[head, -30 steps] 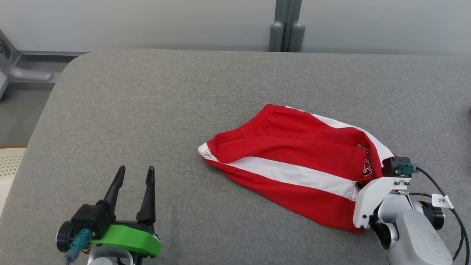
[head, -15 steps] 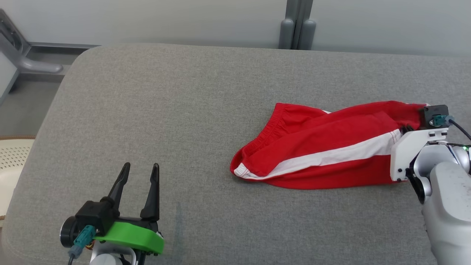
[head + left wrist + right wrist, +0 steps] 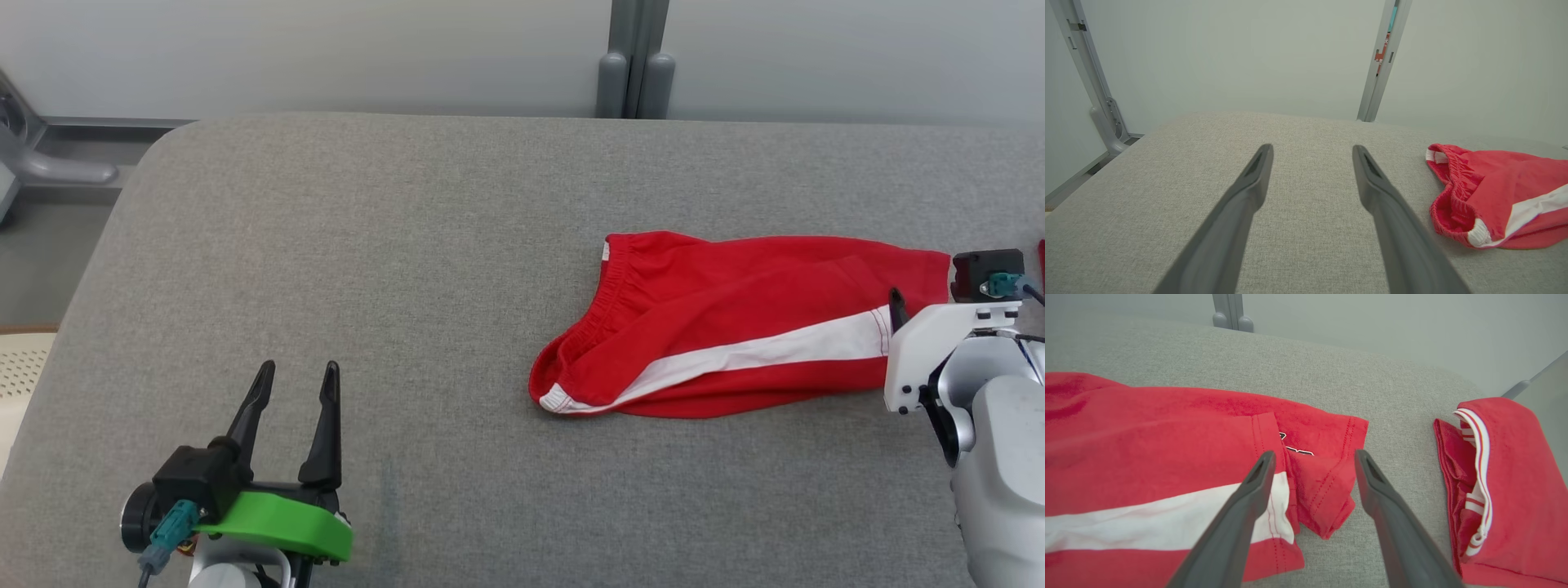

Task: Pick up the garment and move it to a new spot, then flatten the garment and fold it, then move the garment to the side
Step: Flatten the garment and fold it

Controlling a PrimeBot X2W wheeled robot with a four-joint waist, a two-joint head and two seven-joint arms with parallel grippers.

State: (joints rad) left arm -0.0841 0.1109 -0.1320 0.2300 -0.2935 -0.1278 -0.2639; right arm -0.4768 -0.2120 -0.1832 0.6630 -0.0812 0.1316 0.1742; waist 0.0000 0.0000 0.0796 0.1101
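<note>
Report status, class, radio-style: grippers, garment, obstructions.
Left gripper open, idle. Right gripper open over the hem. Red white-striped fabric shorts rumpled on grey padded table. Folded red garment close on the right.

Nothing can be read in full. The red cotton shorts with a white side stripe (image 3: 1167,457) carry dark lettering with a white outline (image 3: 1295,446) near the leg hem, seen in the right wrist view. A fold of the red cloth covers most of it, and the few strokes that show cannot be made out as letters. In the left wrist view, the grey metal post (image 3: 1376,90) behind the bench bears a small red and teal sticker (image 3: 1383,48) with a pale mark on it, too small to read.
</note>
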